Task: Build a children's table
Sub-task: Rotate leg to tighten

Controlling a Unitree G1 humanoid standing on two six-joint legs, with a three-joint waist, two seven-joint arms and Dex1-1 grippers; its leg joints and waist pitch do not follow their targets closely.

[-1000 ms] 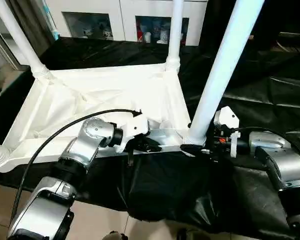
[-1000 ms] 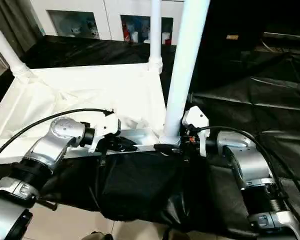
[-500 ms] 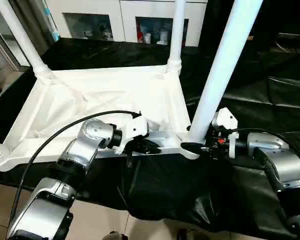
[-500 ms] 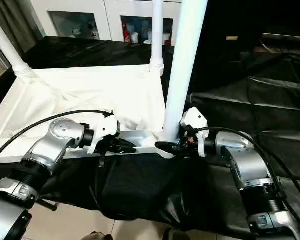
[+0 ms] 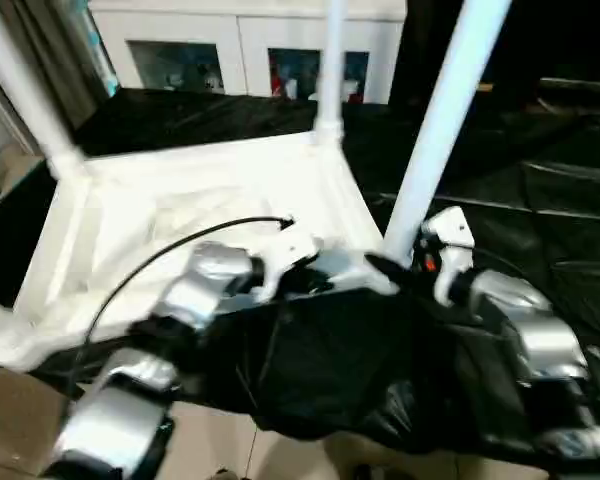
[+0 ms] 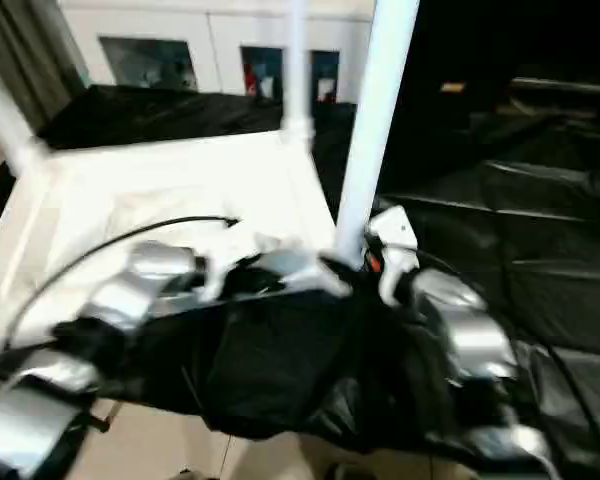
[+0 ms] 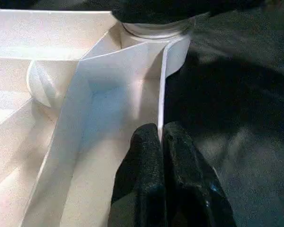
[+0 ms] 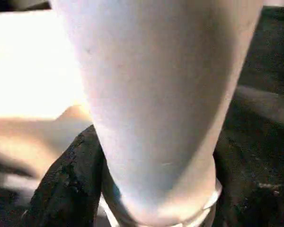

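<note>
The right gripper [image 8: 156, 189] is closed around the near right leg [image 5: 435, 130] at its base; the left gripper [image 7: 162, 142] is pinched on the upturned table top's [image 5: 180, 190] near rim. The leg should be kept upright while pressed into its socket.

A counter covered with a wrinkled black cloth [image 5: 540, 200] carries the things. The white children's table [image 5: 180, 200] lies upside down directly on this cloth, with its legs pointing up. The cloth hangs over the near edge.
</note>
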